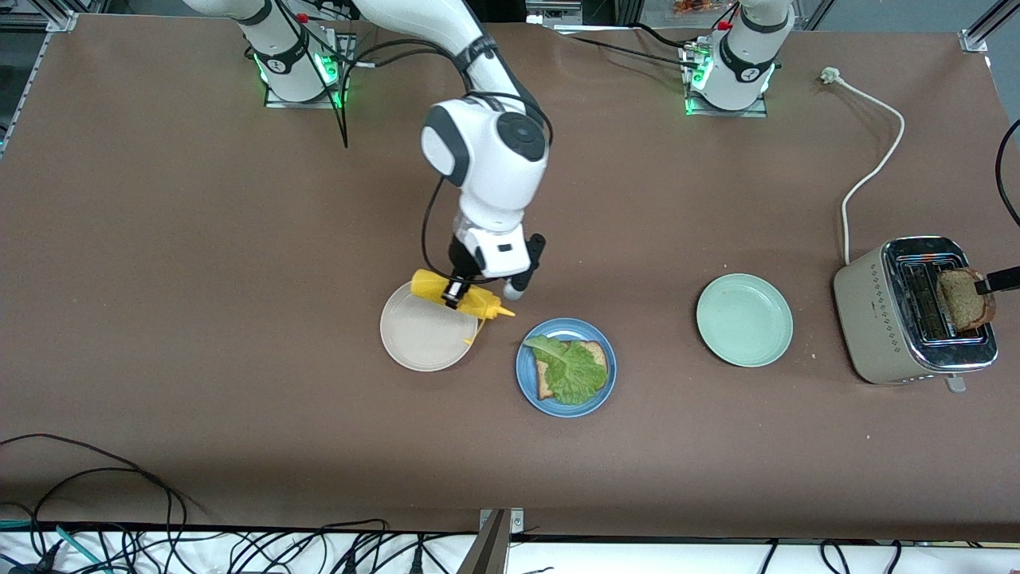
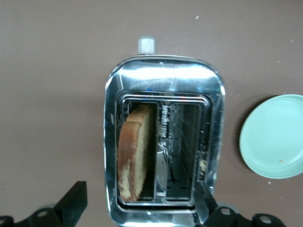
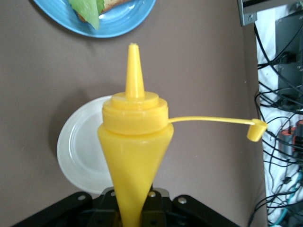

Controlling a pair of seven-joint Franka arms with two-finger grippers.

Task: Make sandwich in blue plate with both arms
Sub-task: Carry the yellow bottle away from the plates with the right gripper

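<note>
The blue plate (image 1: pixel 527 384) holds one slice of brown bread (image 1: pixel 594 351) with a green lettuce leaf (image 1: pixel 570 371) on top. My right gripper (image 1: pixel 456 292) is shut on a yellow squeeze bottle (image 1: pixel 462 296), tilted over the edge of the beige plate (image 1: pixel 418 339). Its nozzle points toward the blue plate (image 3: pixel 128 26) and its cap (image 3: pixel 256 130) dangles open on a tether. A second bread slice (image 2: pixel 135 151) stands in the toaster (image 2: pixel 161 80). My left gripper (image 2: pixel 139 208) hangs open above it without touching it.
The toaster (image 1: pixel 876 319) sits at the left arm's end of the table, its white cord (image 1: pixel 872 163) trailing toward the arms' bases. A pale green plate (image 1: pixel 744 320) lies between toaster and blue plate. Cables run along the table edge nearest the front camera.
</note>
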